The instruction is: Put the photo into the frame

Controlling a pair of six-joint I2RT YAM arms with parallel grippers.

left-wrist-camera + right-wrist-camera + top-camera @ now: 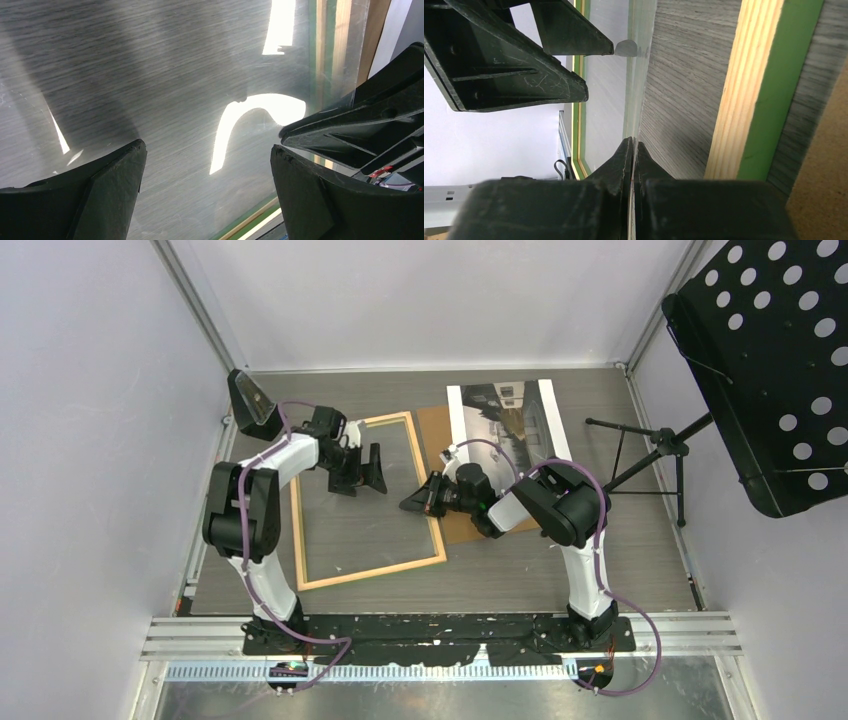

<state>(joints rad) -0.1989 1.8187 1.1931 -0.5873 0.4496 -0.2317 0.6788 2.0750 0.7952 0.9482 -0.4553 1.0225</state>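
The frame (370, 571) lies left of centre on the table, light wood side up; its green face shows at the edges in the right wrist view (744, 100) and the left wrist view (325, 50). The photo (505, 415) lies at the back on a brown hardboard sheet (470, 528). My right gripper (412, 502) is shut on the edge of a clear sheet (636, 100) over the frame's right side, and the jaws pinch it (633, 145). My left gripper (362, 475) is open and empty just above the clear sheet (175, 75), its fingers wide apart (207, 170).
A black perforated music stand (770, 360) on a tripod (650, 455) stands at the right. White walls enclose the table on three sides. An aluminium rail (440, 632) runs along the near edge by the arm bases.
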